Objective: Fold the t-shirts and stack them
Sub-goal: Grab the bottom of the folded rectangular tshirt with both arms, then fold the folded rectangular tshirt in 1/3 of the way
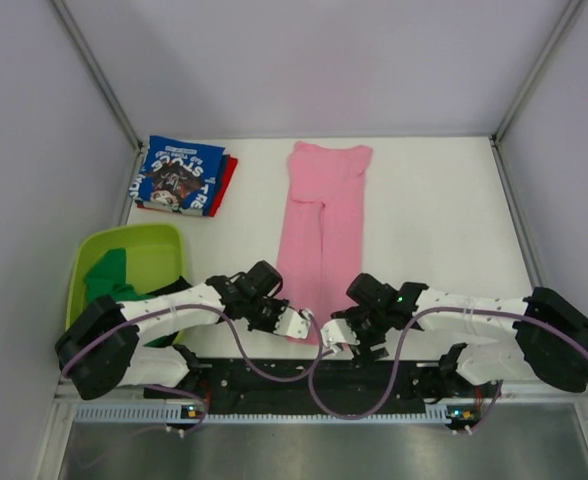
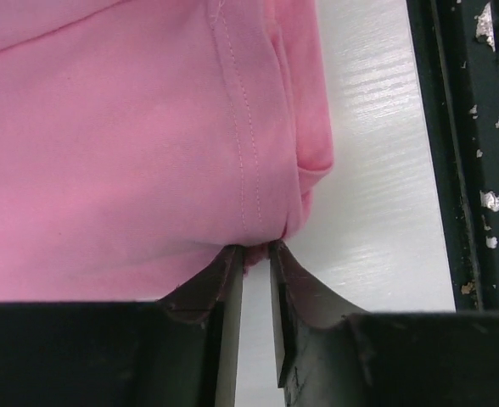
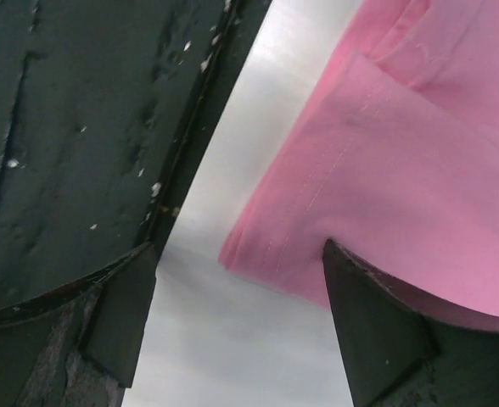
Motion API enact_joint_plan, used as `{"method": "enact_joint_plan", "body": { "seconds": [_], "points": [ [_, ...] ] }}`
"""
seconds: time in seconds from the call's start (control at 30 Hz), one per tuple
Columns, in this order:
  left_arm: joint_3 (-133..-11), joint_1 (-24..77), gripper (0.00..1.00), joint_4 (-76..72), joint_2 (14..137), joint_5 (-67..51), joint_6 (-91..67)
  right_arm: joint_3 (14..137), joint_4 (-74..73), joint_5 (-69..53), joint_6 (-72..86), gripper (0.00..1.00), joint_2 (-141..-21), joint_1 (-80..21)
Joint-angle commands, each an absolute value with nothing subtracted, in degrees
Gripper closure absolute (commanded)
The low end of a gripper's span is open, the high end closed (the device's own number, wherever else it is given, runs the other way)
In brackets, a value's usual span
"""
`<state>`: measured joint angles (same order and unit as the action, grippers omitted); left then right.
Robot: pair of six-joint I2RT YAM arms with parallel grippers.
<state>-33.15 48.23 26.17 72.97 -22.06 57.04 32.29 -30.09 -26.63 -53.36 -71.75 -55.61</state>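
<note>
The top camera is looking down from above and behind the arm bases, taking in the whole white table [image 1: 444, 210]. Both wrist cameras are hovering very close, facing down past their own fingers [image 2: 203, 301], and all three are sharing the pink t-shirt's [image 1: 339, 230] near hem.

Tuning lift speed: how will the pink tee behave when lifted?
Likely floppy: the pink t-shirt lies flat in a wrinkled strip, so it should sag between grips. Probably light: the left gripper pinches only a hem corner. Folded layers may slip apart; the right gripper is open around the other corner.
</note>
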Motion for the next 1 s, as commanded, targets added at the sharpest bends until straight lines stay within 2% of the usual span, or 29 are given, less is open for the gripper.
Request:
{"method": "enact_joint_plan", "body": {
  "seconds": [0.0,0.07,0.13,0.2,0.27,0.4,0.57,0.67,0.8,0.97],
  "points": [
    [-31.4,48.8,0.84,26.3,73.6,-19.9,56.3,31.7,-23.7,-18.6,-53.4,0.24,-74.4,-59.2],
    [-31.6,48.9,1.00,27.3,73.6,-20.6,55.9,31.6,-22.5,-18.1,-53.2,0.35,-74.3,-59.3],
    [-32.7,48.9,1.00,29.2,73.1,-21.9,55.2,31.5,-22.6,-18.2,-53.4,0.62,-74.0,-59.2],
    [-33.9,48.8,1.00,30.8,72.3,-22.5,54.0,31.2,-22.7,-18.3,-53.9,0.85,-73.2,-59.2],
    [-35.6,48.3,1.00,32.0,71.1,-22.6,52.2,31.2,-22.5,-17.5,-54.1,1.00,-71.6,-59.2],
    [-42.3,44.0,1.00,34.4,71.0,-22.8,48.3,33.9,-20.6,-15.8,-49.9,1.00,-68.5,-55.1],
    [-53.9,34.0,1.00,38.9,75.7,-28.5,45.7,39.4,-16.9,-17.7,-45.8,1.00,-68.0,-43.5],
    [-59.4,31.7,1.00,38.8,80.5,-26.7,44.5,40.8,-10.4,-20.4,-44.7,1.00,-69.6,-36.1],
    [-70.6,28.0,1.00,39.7,90.5,-22.7,41.9,44.6,-1.5,-26.4,-41.7,1.00,-75.3,-26.5],
    [-87.5,24.1,1.00,43.2,103.9,-21.6,39.0,54.0,-1.9,-22.9,-43.9,1.00,-86.4,-23.6]
  ]
}}
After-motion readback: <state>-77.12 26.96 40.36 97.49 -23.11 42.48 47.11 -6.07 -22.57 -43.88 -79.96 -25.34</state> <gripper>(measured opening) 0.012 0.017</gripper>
